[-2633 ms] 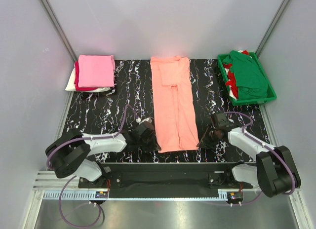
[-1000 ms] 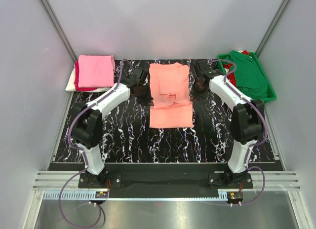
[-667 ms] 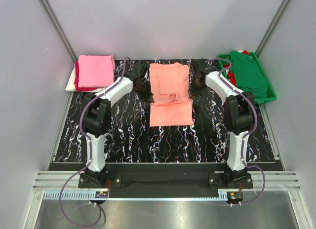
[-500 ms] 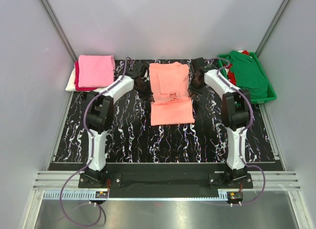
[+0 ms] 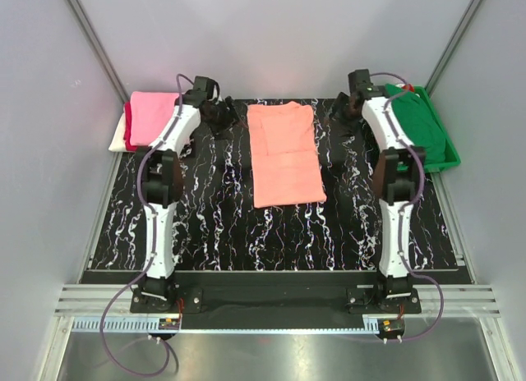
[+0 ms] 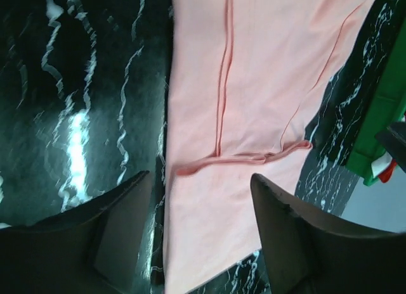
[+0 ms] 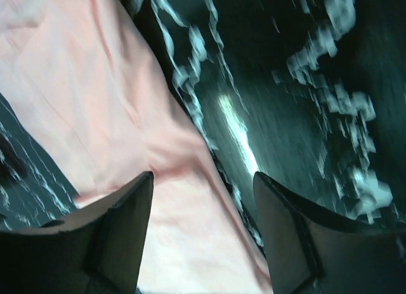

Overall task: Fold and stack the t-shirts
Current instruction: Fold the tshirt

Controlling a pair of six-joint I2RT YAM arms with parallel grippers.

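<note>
The folded t-shirt (image 5: 284,155) lies flat on the surface (image 5: 205,225), in the middle and toward the back. Left of it, in the back corner, sits a stack of t-shirts (image 5: 152,118), one on top of another. Right of it stands the tray (image 5: 450,155), with a heap of t-shirts (image 5: 419,122) in it. The left pincer (image 5: 223,117) hangs near the folded t-shirt's back left corner, between it and the stack. The right pincer (image 5: 349,118) hangs near its back right corner, between it and the tray.
</note>
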